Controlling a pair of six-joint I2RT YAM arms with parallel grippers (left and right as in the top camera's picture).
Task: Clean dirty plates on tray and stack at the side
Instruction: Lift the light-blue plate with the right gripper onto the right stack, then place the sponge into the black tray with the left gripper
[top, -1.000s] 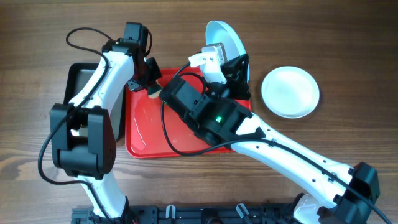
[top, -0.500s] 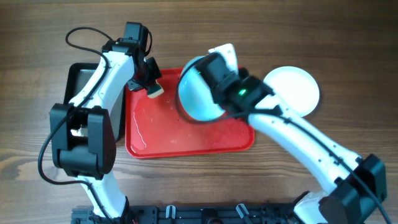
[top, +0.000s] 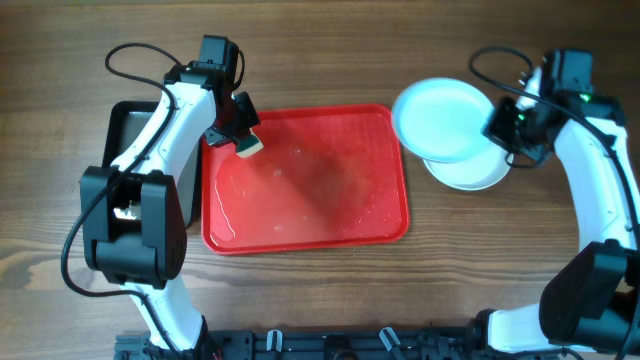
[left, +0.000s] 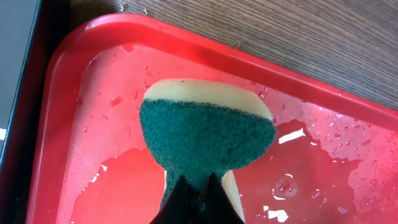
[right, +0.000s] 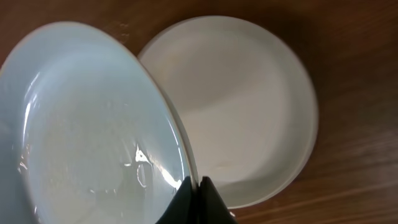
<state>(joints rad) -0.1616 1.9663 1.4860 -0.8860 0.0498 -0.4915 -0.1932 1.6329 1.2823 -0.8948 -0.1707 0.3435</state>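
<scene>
The red tray (top: 305, 190) lies wet at the table's middle, with no plates on it. My left gripper (top: 243, 138) is shut on a yellow-and-green sponge (top: 250, 146) (left: 205, 134) over the tray's far left corner (left: 62, 56). My right gripper (top: 497, 128) (right: 194, 182) is shut on the rim of a pale aqua plate (top: 440, 118) (right: 87, 130), held tilted partly over a white plate (top: 470, 172) (right: 242, 106) that lies on the table right of the tray. A third plate is not in view.
A dark grey metal pan (top: 125, 140) sits left of the tray, under my left arm. Wooden table surface (top: 330, 50) surrounds the tray. Water drops lie on the tray.
My right arm has swung the aqua plate from above the tray rightward to over the white plate. My left gripper with the sponge has stayed put.
</scene>
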